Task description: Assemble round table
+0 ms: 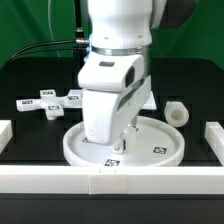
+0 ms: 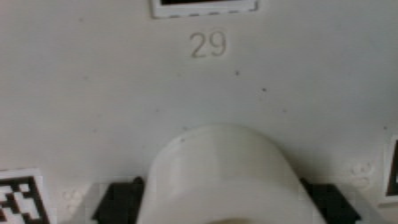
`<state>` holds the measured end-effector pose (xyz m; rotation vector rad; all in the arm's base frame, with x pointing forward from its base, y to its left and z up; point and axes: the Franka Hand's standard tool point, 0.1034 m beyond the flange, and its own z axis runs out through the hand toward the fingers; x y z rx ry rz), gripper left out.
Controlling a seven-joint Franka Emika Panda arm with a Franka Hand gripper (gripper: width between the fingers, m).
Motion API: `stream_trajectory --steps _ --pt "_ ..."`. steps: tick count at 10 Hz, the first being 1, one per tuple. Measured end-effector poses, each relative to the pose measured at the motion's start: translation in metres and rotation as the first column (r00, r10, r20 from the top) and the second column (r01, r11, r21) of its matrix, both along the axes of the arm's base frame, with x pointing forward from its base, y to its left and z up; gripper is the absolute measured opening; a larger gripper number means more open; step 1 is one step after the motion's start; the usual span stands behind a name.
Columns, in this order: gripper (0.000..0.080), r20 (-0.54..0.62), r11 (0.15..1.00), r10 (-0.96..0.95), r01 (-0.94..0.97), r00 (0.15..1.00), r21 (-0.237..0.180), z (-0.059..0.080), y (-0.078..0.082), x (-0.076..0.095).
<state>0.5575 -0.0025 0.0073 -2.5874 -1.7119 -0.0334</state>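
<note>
Right, exterior view first: the white arm comes straight down the middle and its gripper (image 1: 123,146) hangs low over the round disc (image 1: 160,156), fingertips at or just above the disc's floor, inside the raised rim. The disc lies flat on the black table (image 1: 28,128), close to the near border rail (image 1: 110,183), and black-and-white tags show on its floor beside the fingers. On the exterior view's left, well apart from the disc, the cross-shaped piece (image 1: 50,102) lies flat with its own tags facing up. On the exterior view's right, the short cylinder leg (image 1: 177,113) sits alone, near the disc's far rim but not touching it. From here a white upright piece shows in the gap between the fingers.

Now the wrist view: the disc's white floor (image 2: 107,100) fills the picture, with a raised "29" (image 2: 208,44), and tags cut off at three edges. Two dark finger pads (image 2: 121,198) stand apart, and a white rounded shape (image 2: 222,165) fills the space between them. What that shape is, I cannot say. The gripper (image 2: 222,200) is pinching it, not merely straddling it.
</note>
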Motion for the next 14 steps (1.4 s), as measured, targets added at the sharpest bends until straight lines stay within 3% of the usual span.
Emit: stream_trajectory --steps 8,13,14 --pt "0.0407 0.002 1.0 0.005 -0.005 1.0 0.009 0.0 0.041 0.008" --pt "0.0409 -0.002 0.999 -0.035 0.035 0.999 0.005 0.0 0.043 0.008" --pt "0.0572 -0.002 0.999 -0.036 0.036 0.999 0.005 0.0 0.042 0.008"
